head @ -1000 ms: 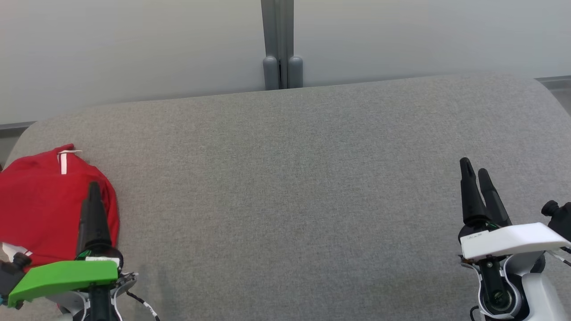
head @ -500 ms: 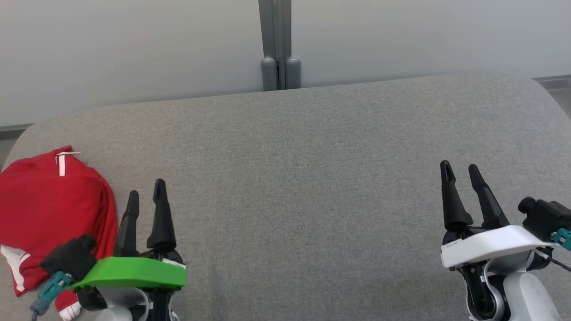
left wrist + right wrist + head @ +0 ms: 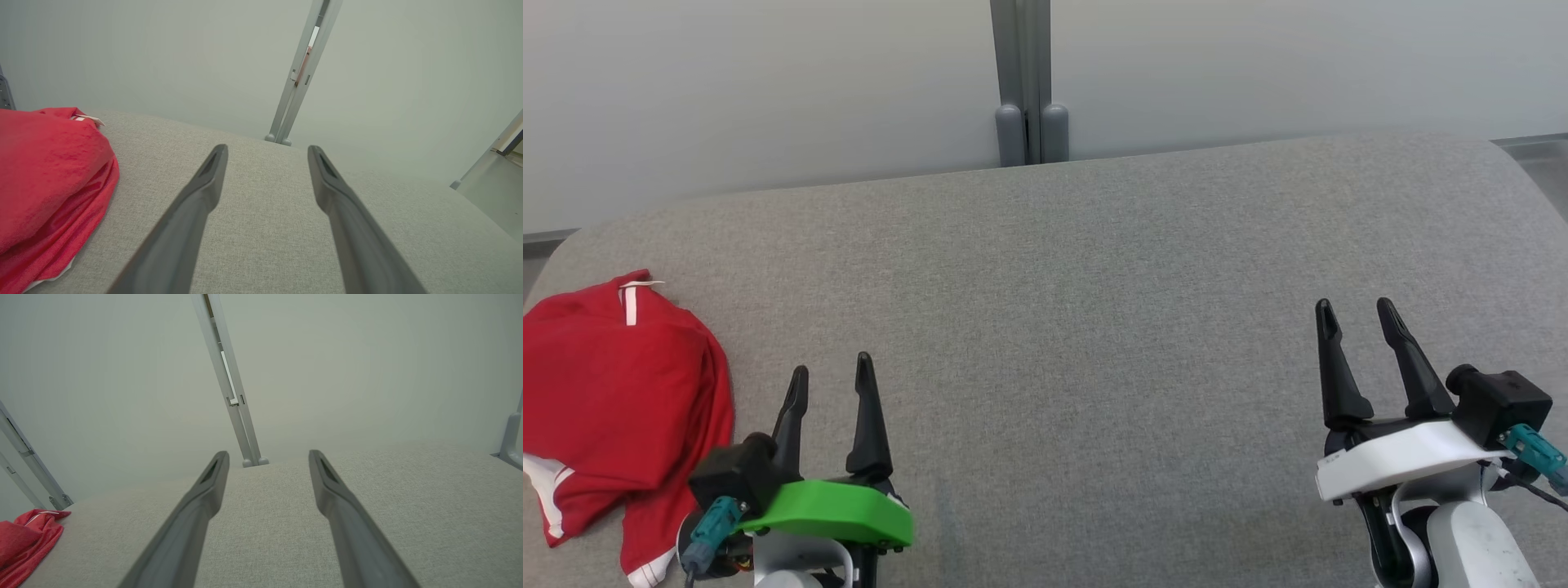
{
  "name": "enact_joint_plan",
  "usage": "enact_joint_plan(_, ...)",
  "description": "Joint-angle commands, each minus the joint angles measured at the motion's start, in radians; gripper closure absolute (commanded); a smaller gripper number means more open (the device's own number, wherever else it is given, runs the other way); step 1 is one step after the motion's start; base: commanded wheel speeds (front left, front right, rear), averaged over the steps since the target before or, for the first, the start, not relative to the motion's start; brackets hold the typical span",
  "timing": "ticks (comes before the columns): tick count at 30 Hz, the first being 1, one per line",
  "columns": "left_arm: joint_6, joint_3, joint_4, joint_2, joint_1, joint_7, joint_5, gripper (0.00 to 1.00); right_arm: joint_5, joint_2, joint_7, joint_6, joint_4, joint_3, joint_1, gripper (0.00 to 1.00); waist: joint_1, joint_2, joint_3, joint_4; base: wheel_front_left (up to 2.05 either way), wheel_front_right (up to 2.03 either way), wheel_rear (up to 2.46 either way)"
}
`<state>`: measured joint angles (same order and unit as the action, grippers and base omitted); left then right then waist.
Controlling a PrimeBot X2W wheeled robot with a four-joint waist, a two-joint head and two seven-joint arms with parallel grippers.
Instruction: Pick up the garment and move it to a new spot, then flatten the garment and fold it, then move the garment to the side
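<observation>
The garment is a red shirt with white trim, lying folded in a soft heap at the far left edge of the grey padded surface. My left gripper stands open just to the right of it, apart from the cloth, with nothing between its fingers. The left wrist view has the garment at its left, beside the spread fingers. My right gripper is open and empty near the right edge. In the right wrist view the garment is a small red patch at the lower left.
A pale wall with a grey vertical post runs close behind the surface. The surface's rounded corners fall away at the far left and the far right. Bare grey fabric lies between the two grippers.
My left gripper has come off the garment and moved right, turning so both fingers show spread. The right gripper shifted slightly left and turned likewise. The garment lies where it was.
</observation>
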<state>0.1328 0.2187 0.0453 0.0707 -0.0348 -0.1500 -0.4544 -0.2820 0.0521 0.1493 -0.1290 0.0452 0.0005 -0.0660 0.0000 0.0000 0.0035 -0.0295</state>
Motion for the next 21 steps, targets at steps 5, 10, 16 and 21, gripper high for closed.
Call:
enact_joint_plan(5, 0.032, 0.035, 0.023, 0.021, -0.019, -0.019, 0.071, 0.0, 0.084, 0.002, 0.021, -0.002, -0.002, 0.005, 0.001, 0.0, 0.0, 0.0, 0.0, 0.002, 0.0, 0.0, 0.0)
enact_joint_plan(10, 0.066, 0.071, 0.032, 0.034, -0.023, -0.031, 0.122, 0.0, 0.14, 0.001, 0.032, -0.002, -0.007, 0.011, 0.001, 0.0, 0.0, 0.0, -0.001, 0.002, 0.0, 0.0, 0.0)
enact_joint_plan(16, 0.076, 0.077, 0.05, 0.026, -0.017, -0.045, 0.13, 0.0, 0.195, 0.0, 0.046, -0.002, -0.018, 0.017, 0.004, 0.0, 0.0, 0.0, 0.0, 0.001, 0.0, 0.0, 0.0)
enact_joint_plan(21, 0.063, 0.067, 0.044, 0.017, -0.017, -0.057, 0.155, 0.0, 0.231, -0.001, 0.057, -0.003, -0.031, 0.023, 0.012, 0.0, 0.0, 0.0, 0.0, 0.003, 0.0, 0.0, 0.0)
